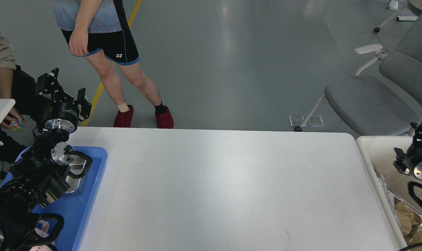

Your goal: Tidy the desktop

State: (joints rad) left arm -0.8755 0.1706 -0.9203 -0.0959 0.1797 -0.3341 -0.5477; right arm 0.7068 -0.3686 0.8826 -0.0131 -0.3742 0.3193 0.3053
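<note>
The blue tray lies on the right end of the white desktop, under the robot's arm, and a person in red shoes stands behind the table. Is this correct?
One detail is wrong. In the head view the blue tray lies on the left end of the desktop, under the left arm. The person in red shoes does stand behind the table.
</note>
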